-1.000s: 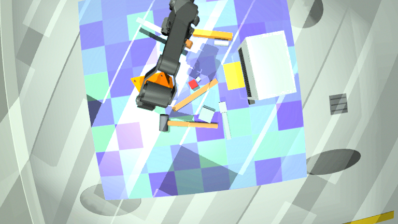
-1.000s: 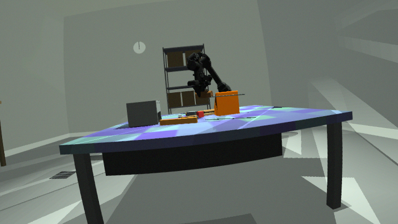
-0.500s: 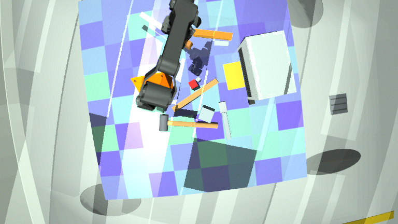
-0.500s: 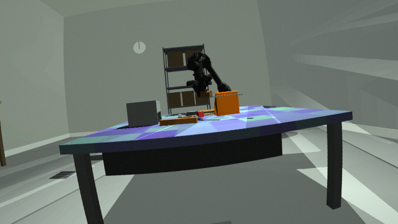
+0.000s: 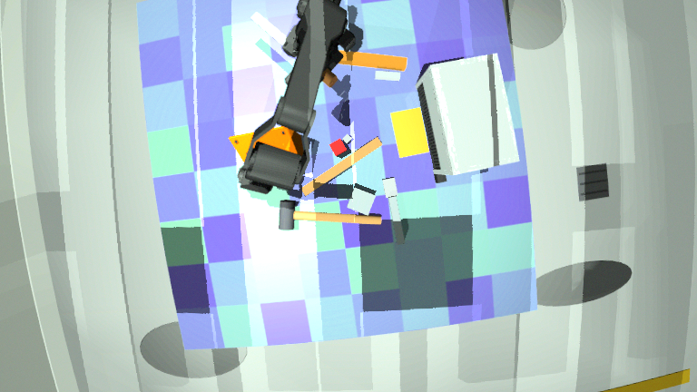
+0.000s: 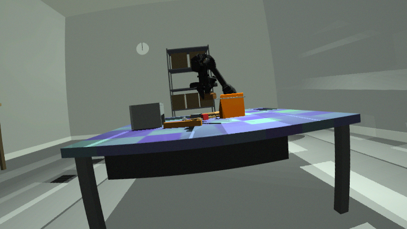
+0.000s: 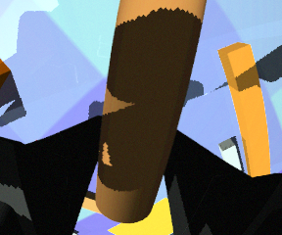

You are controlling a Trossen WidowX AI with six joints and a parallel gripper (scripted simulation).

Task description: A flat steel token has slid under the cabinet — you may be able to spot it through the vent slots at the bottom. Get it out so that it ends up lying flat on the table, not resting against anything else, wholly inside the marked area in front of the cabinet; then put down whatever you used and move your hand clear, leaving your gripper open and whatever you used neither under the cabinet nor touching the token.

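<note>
The white cabinet (image 5: pixel 467 110) (image 6: pixel 145 116) stands on the table, with dark vent slots (image 5: pixel 429 128) along its front. The yellow marked area (image 5: pixel 409 133) (image 7: pixel 153 221) lies in front of it. The steel token cannot be made out in any view. My gripper (image 7: pixel 135 129) is shut on the brown wooden handle (image 5: pixel 329 78) (image 6: pixel 213 95) (image 7: pixel 141 88) of a tool and holds it above the table. A thin pale shaft (image 5: pixel 268 27) (image 6: pixel 235 96) extends from the handle side, away from the cabinet. The arm hides much of the tool in the top view.
An orange bar (image 5: pixel 377 62) (image 6: pixel 183 123) (image 7: pixel 254 113) and a small white block (image 5: pixel 387 75) lie near the cabinet. A red cube (image 5: pixel 338 147), wooden strip (image 5: pixel 341 167), hammer (image 5: pixel 334 217), pale block (image 5: pixel 361 200) and pale tool (image 5: pixel 390 187) lie beyond. An orange stand (image 6: pixel 232 106) is beside the arm base.
</note>
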